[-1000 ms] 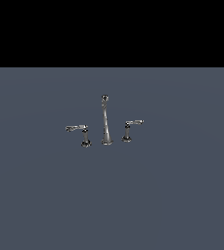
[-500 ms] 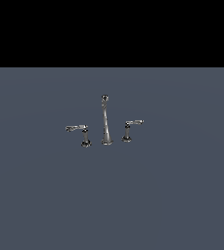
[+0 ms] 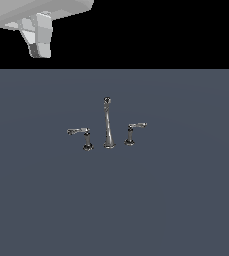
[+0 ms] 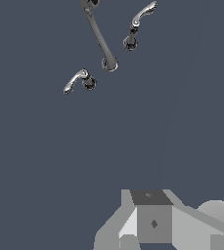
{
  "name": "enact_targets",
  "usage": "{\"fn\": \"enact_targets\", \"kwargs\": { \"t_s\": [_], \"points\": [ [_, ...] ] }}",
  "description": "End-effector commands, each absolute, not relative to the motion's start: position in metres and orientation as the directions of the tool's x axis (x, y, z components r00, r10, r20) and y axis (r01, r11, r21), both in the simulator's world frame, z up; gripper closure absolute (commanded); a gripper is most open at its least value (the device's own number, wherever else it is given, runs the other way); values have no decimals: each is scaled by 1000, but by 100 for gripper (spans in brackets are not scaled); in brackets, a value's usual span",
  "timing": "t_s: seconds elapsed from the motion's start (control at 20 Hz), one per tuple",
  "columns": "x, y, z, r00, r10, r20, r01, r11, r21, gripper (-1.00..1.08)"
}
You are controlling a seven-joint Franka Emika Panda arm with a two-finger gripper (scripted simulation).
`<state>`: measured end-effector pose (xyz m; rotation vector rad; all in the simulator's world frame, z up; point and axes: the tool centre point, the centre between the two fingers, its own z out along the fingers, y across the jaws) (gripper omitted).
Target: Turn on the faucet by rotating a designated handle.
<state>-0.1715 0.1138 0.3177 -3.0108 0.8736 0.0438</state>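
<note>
Coming into the exterior view now, where a moment ago only the faucet (image 3: 107, 131) showed, my gripper (image 3: 40, 50) hangs high up, so the approach has only begun and nothing is touched yet. Whether my fingers are spread or closed I cannot tell; they grasp nothing. The handle (image 3: 79, 131), the longer-armed lever, stands well apart from me, far below and towards the exterior view's right. By count: one spout (image 3: 107, 122), two levers, with the shorter lever (image 3: 136, 125) beyond the spout, and one gripper.
</note>
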Motion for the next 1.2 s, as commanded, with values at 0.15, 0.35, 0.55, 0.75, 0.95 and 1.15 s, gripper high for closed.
{"fn": "enact_targets", "kwargs": {
  "t_s": [0.15,0.35,0.55,0.75,0.95,1.15],
  "points": [
    [-148,130,287,783,-622,-27,-622,-783,-1,108],
    [-130,139,266,736,-676,-26,-676,-737,-2,108],
    [-113,147,247,689,-724,-25,-724,-689,-3,108],
    [-96,152,228,642,-767,-24,-767,-642,-3,108],
    [-79,157,210,593,-805,-22,-805,-593,-3,108],
    [-62,159,192,541,-841,-19,-841,-541,-3,108]
  ]
}}
